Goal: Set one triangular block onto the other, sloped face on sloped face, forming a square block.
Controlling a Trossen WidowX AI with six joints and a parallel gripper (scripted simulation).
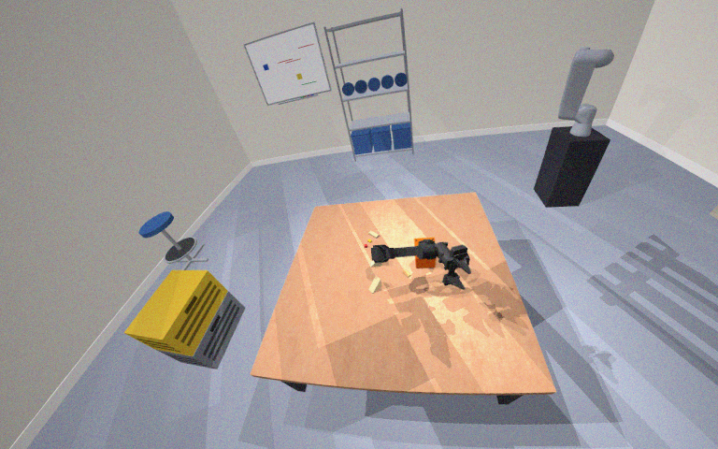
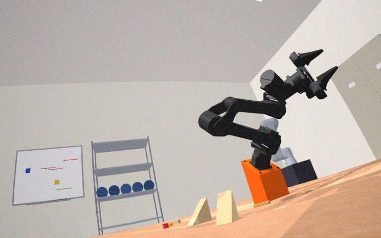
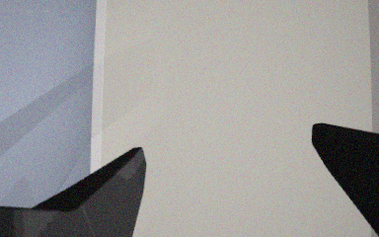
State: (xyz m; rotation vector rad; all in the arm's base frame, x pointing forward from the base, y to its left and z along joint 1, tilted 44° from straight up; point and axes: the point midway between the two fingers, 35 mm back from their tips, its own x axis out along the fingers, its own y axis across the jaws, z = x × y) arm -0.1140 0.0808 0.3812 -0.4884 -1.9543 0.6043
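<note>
One triangular block [image 1: 374, 285] [image 2: 226, 208] stands on the table [image 1: 318, 333] [image 2: 334, 215] with a sloped face showing. The other triangular block [image 1: 372, 264] [image 2: 200, 212] stands a little apart from it, its slope also showing in the exterior view; in the top view the arm's elbow covers most of it. The two blocks do not touch. My gripper [image 1: 466, 279] [image 2: 330, 58] [image 3: 227, 144] is open and empty, high above the table and on the far side of the orange base from the blocks. The wrist view shows no block.
The orange base [image 1: 425, 261] [image 2: 260, 182] carries the arm. A thin pale strip [image 1: 408, 273] [image 2: 261, 204] lies near it. Beyond the triangular blocks lie another pale block [image 1: 373, 234] [image 2: 176, 221], a small red block [image 1: 366, 245] [image 2: 165, 225] and a small yellow block [image 1: 369, 240] [image 2: 170, 224].
</note>
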